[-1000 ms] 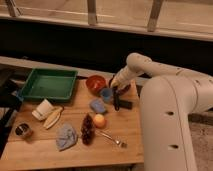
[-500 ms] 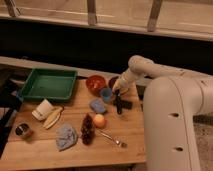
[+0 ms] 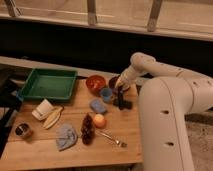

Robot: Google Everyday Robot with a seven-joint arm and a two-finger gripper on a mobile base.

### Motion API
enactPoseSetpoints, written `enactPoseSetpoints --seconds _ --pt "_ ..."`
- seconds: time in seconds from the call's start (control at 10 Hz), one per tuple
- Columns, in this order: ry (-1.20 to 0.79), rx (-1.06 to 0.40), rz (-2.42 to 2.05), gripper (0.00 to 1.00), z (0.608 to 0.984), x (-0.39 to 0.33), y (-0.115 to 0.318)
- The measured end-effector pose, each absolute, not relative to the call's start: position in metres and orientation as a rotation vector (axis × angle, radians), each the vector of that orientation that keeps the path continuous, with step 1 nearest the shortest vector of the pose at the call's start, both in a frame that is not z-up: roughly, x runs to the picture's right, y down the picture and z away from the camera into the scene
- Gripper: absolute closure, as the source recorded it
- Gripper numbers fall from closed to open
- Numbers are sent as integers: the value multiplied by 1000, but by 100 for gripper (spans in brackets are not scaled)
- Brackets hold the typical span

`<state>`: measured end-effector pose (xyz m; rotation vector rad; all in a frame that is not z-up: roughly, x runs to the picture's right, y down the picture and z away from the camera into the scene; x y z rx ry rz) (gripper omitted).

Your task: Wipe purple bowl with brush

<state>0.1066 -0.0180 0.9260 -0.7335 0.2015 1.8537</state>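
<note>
Since a moment ago our gripper has crept toward the purple bowl at the table's far edge. Jaws are clamped shut on the brush; we should sweep gently, keeping clear of the blue cup.

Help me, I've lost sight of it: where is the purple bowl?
At the table's far right edge, the purple bowl sits right of the orange-red bowl, partly hidden by the shut gripper.

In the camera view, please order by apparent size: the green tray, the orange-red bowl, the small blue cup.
1. Green tray
2. Orange-red bowl
3. Small blue cup
The gripper, jaws shut, hangs right of the cup.
</note>
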Motion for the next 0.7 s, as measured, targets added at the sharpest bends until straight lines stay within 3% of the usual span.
enactPoseSetpoints --seconds 0.7 --pt "204 -780 1794 100 911 90 5"
